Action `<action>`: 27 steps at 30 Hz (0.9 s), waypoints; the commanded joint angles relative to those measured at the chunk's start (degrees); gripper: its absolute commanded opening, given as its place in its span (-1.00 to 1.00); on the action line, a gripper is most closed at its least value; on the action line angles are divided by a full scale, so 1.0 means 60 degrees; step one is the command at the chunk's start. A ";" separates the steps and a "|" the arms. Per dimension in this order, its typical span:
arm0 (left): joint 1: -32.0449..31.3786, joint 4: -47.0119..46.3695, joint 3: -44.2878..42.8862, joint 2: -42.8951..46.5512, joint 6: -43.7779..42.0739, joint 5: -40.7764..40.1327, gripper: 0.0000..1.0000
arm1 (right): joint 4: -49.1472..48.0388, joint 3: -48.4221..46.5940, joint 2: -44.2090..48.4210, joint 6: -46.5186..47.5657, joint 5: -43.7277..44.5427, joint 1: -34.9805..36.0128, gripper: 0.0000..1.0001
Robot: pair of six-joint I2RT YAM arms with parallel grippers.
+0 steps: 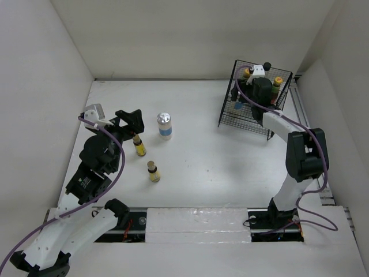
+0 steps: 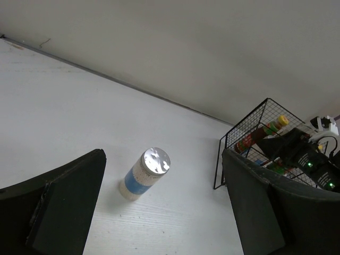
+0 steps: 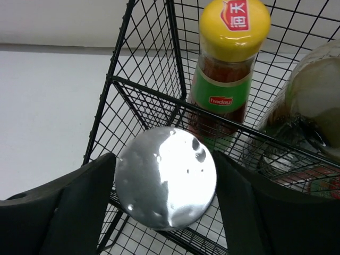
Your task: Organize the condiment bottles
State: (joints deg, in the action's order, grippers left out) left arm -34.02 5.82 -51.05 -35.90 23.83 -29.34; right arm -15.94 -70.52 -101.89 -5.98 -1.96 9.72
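At the table's [image 1: 202, 167] 2 o'clock corner, a black wire basket [image 1: 230, 115]; at its 7 o'clock corner, right fingers [image 3: 164, 159] open around the silver cap of a white-blue bottle [image 3: 166, 180]; inside the wires or just outside, impossible to tell; beyond it at 1 o'clock in the wrist view, inside the basket, a yellow-capped brown bottle [image 3: 223, 69], upright, green label. Left fingers [image 1: 138, 122] spread wide, gripping nothing, over the table's 9 o'clock side; just beside them at 6 o'clock, a tiny yellow bottle [image 1: 139, 145], upright; at its 5 o'clock, apart, another tiny yellow bottle [image 1: 153, 171]; at 3 o'clock of the left fingers, a second white-blue bottle [image 1: 165, 124], upright on the table, well apart from the basket.
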 commanded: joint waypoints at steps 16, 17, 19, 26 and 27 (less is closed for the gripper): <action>0.0045 -0.0297 -0.0076 -0.0096 -0.0061 0.0057 0.74 | -0.0536 0.0064 0.1763 0.0205 -0.1793 0.2169 -0.06; 0.0045 -0.0297 -0.0076 -0.0096 -0.0061 0.0057 0.74 | -0.0536 0.0064 0.1254 0.0321 -0.2218 0.2465 -0.14; 0.0045 -0.0297 -0.0076 -0.0096 -0.0061 0.0057 0.74 | -0.0697 -0.0023 0.0724 0.0629 -0.3227 0.3370 -0.03; 0.0045 -0.0282 -0.0076 -0.0008 -0.0061 0.0057 0.74 | -0.0289 -0.0608 -0.0757 0.1830 -0.4170 0.4825 0.99; 0.0045 -0.0282 -0.0076 -0.0008 -0.0061 0.0144 0.74 | -0.0156 -0.0885 -0.0889 0.1962 -0.4171 0.4971 0.99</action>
State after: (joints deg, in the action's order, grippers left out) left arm -34.00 5.82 -51.05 -36.27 23.83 -29.23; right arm -16.21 -70.67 -108.27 1.34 -22.52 38.92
